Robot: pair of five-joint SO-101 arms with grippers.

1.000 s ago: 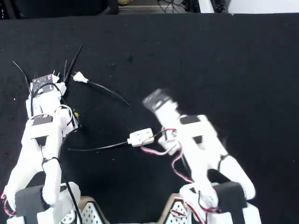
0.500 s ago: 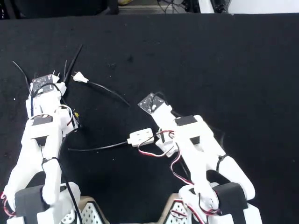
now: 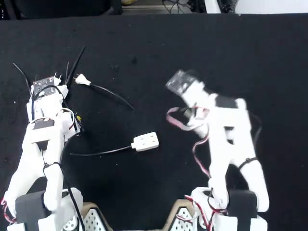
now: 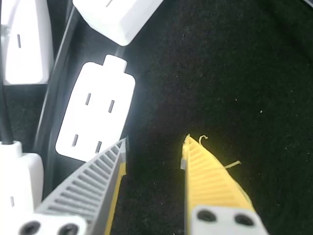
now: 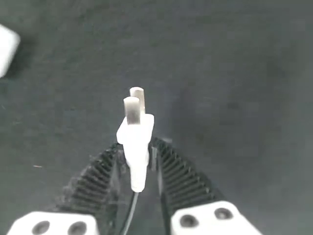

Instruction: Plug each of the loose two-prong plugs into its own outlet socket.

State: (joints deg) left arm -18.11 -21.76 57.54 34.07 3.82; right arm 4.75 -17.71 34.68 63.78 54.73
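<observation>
Black cloth covers the bench (image 3: 240, 57). Landmark: a white outlet socket (image 3: 145, 141) lies near the middle, with its black cord (image 3: 101, 153) trailing off to the left.

Right end effector (image 3: 180, 83): up and to the right of the landmark socket, well apart from it. Its ribbed fingers (image 5: 181, 171) are closed tight on a white two-prong plug (image 5: 134, 129). The prongs point straight out past the fingertips, and the plug's thin lead runs back between the fingers.

Left end effector (image 4: 155, 142): far up and to the left of the landmark socket. Its jaws are parted with nothing between them, only bare cloth. A four-slot socket block (image 4: 95, 119) lies just beside the grey fingertip; I cannot tell whether they touch. More white blocks crowd around that one.

Loose plug (image 3: 82, 79): on the cloth up and left of the landmark socket, near the left end effector. Its prongs face left and its dark lead (image 3: 111, 94) runs back toward the landmark.
</observation>
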